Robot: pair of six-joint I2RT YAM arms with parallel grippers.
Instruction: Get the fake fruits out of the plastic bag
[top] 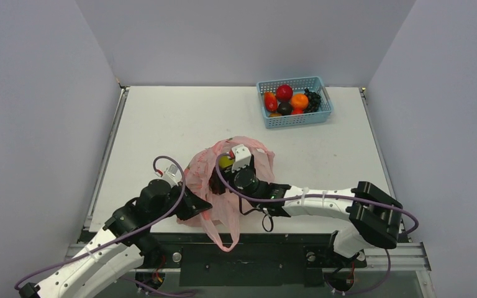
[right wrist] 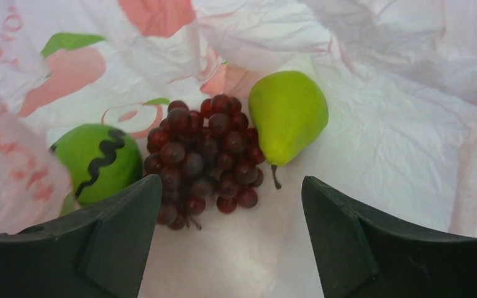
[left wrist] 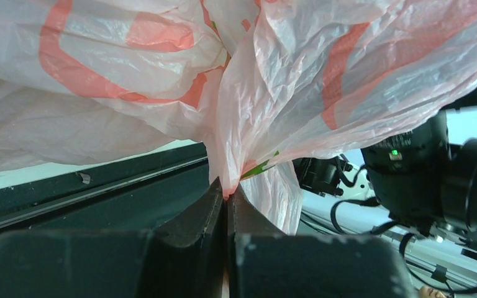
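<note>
Currently the right gripper point(right wrist: 230, 192) is spread wide and holds nothing. It sits inside the mouth of the thin translucent pink plastic bag point(top: 202, 164).

- **Grapes:** The dark red plastic grape bunch point(right wrist: 205, 155) lies straight ahead between the jaws. Its long axis runs roughly toward and away from the gripper, with the stalk end nearest and leaning a bit left. The gripper's left finger point(right wrist: 118, 230) is just beside the bunch. I can't tell if they touch.
- **Pear:** The yellow-green plastic pear point(right wrist: 289, 115) touches the bunch on its right side. Its long axis is near parallel to the bunch's, stem pointing back at the gripper and fat end away.
- **Watermelon:** The round green plastic watermelon point(right wrist: 93, 161), which has a black wavy mark, is left of the bunch. Bag film and the left finger partly hide it.
- **Fruit position:** All three lie on the bag's inner wall.

The left gripper point(left wrist: 227, 198) is pressed together, pinching a gathered fold of the bag at its near-left side with the film bunched upward from the pinch.

The bag sits on the white table point(top: 161, 118) near the front edge, between the two arms, with one loop handle draped over that edge. The light blue mesh basket point(top: 298, 119) is at the far right, well apart, with red, orange and dark fruits in it.
</note>
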